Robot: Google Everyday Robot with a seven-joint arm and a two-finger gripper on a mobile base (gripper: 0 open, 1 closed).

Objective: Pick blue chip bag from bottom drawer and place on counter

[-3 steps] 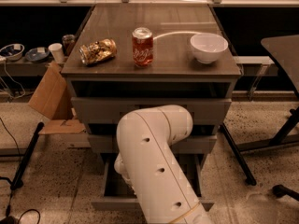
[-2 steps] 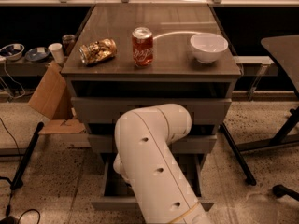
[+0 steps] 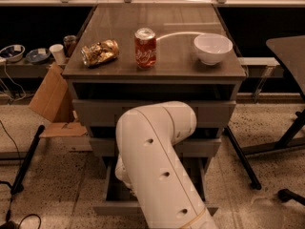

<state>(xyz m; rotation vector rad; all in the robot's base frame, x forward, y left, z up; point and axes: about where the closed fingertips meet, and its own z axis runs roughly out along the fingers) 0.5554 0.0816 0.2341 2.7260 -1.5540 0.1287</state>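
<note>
Gripper: hidden. It sits out of sight behind the white arm (image 3: 157,166), down in or just over the open bottom drawer (image 3: 113,207). It is shut, but whether it is clamped on anything cannot be told.
Arm: its big white elbow fills the near middle of the view, in front of the two upper drawers, and the forearm drops toward the drawer opening.
Change: almost none over the last second. The elbow has crept slightly left and up, the drawer stands pulled out as it did, and nothing on top has moved.
Blue chip bag: not visible. The arm covers most of the drawer's inside, and the strip showing at the left is only dark drawer wall and floor. By judgement the bag lies under the arm, not yet lifted out.
Counter (image 3: 176,63): carries a crushed golden bag (image 3: 99,52) at the left, a red soda can (image 3: 145,47) in the middle and a white bowl (image 3: 212,47) at the right, each well apart. No blue bag is among them.
Meaning: the near-stillness reads as the slow part of the reach — settling on the bag inside the drawer. Lifting it out and placing it both remain to be done.
</note>
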